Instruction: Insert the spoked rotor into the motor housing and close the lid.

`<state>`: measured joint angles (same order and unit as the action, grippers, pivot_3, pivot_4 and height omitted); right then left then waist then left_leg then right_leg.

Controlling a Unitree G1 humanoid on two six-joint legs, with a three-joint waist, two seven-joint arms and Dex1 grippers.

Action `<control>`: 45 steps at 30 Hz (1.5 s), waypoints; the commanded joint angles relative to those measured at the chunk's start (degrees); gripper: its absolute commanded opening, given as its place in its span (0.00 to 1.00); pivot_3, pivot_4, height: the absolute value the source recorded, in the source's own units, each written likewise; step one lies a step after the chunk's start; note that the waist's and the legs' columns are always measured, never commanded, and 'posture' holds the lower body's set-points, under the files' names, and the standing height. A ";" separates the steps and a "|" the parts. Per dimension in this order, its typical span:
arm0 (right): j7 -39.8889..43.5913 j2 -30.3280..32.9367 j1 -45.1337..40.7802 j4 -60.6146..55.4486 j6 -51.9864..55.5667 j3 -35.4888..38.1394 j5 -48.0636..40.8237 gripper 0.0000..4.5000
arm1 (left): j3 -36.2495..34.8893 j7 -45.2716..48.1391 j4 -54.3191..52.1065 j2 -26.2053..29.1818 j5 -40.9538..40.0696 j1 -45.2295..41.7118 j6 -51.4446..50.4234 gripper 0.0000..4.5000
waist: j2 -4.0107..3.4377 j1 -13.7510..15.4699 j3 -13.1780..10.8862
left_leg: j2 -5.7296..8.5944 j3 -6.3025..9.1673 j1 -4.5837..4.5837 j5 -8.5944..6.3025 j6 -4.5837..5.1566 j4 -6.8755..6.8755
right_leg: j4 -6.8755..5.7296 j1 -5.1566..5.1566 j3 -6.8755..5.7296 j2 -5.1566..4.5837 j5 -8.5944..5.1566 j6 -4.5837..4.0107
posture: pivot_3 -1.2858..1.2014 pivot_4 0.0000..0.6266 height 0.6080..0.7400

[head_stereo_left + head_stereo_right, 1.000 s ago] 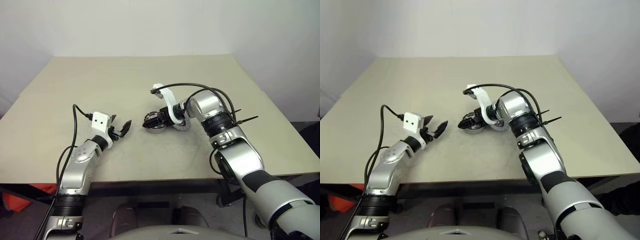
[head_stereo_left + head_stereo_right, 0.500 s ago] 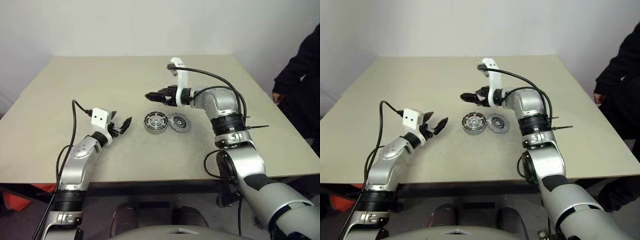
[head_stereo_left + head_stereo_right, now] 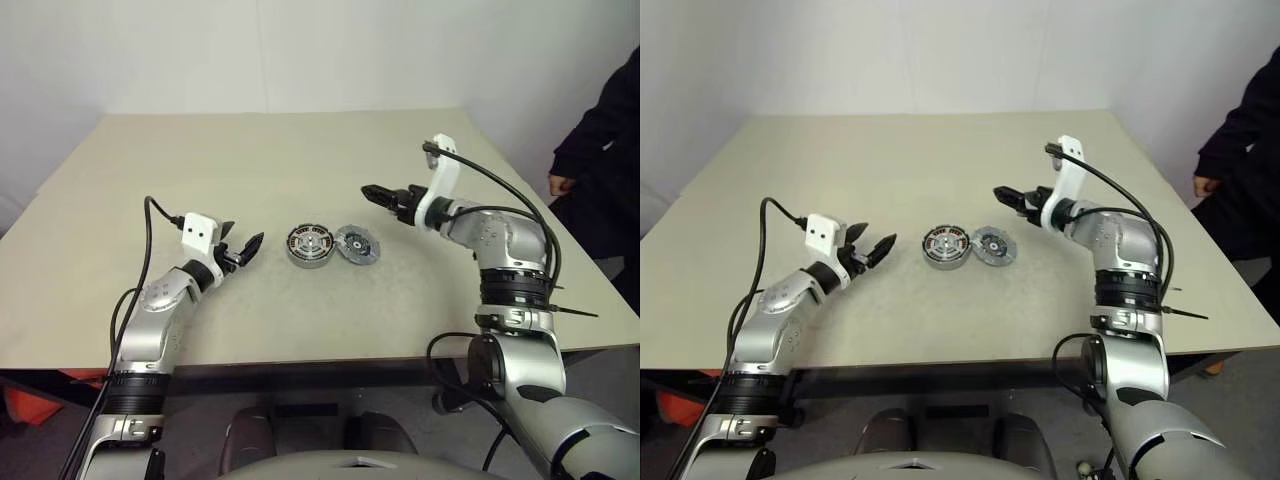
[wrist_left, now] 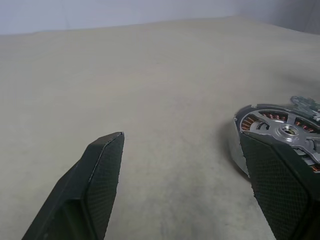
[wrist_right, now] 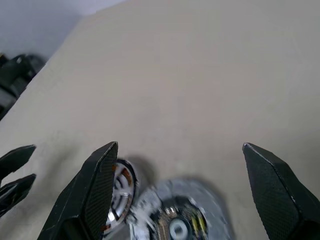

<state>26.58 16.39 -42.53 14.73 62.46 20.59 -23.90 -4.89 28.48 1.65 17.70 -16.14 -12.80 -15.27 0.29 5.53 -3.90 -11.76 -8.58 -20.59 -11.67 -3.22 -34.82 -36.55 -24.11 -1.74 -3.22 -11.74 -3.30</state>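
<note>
The motor housing point(image 3: 310, 246) lies at the table's middle, copper windings showing in the left wrist view. The spoked rotor point(image 4: 283, 131) sits inside it, silver spokes facing up. Touching the housing's right side, the lid point(image 3: 357, 244) lies flat with its dark centre up; it also appears as the lid point(image 5: 175, 220) in the right wrist view. My left gripper point(image 3: 243, 236) hovers open and empty just left of the housing. My right gripper point(image 3: 375, 194) is open and empty, raised above and to the right of the lid, pointing left.
A person in a dark sleeve point(image 3: 600, 120) stands at the table's right edge, a hand point(image 3: 560, 184) near the right arm. The beige table point(image 3: 250, 150) stretches bare behind and around the parts.
My right gripper lifted off the housing and swung to the right, uncovering the housing and lid. A person came into view at the right. The left arm stayed put.
</note>
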 commanded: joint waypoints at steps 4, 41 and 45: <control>-9.74 -2.91 1.72 -5.84 19.24 15.68 -7.62 0.99 | 0.25 0.37 -0.51 -0.07 -0.03 -1.02 0.99 0.86 | -0.02 0.04 0.01 | 0.01 0.00 0.04 0.04 -0.07 0.06 | -0.01 0.01 0.02 0.00 0.00 0.01 | 0.52 0.00 1.00; -21.31 -15.86 7.47 1.18 9.53 18.09 -17.08 0.99 | 0.04 0.84 -2.32 2.00 0.54 -0.22 -0.30 0.86 | -0.20 -0.24 0.09 | 0.08 -0.03 1.43 0.22 -0.37 1.39 | 1.37 1.11 0.00 0.00 -0.20 0.62 | 0.52 0.00 1.00; -21.08 -16.37 4.69 5.04 3.49 18.21 -18.43 0.99 | 0.24 0.90 -1.95 2.07 0.72 -0.57 -0.21 0.86 | -0.21 -0.21 0.09 | 0.06 -0.02 1.45 0.46 -0.75 1.75 | 1.79 1.06 -0.27 -0.01 -0.18 0.65 | 0.52 0.00 1.00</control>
<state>5.56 0.14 -35.89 19.25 68.82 38.75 -41.59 -4.24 29.50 1.60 19.24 -15.43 -12.34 -15.80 0.08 5.31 -3.81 -11.69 -8.61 -19.16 -11.21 -3.98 -33.08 -34.76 -23.06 -2.03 -3.23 -11.92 -2.64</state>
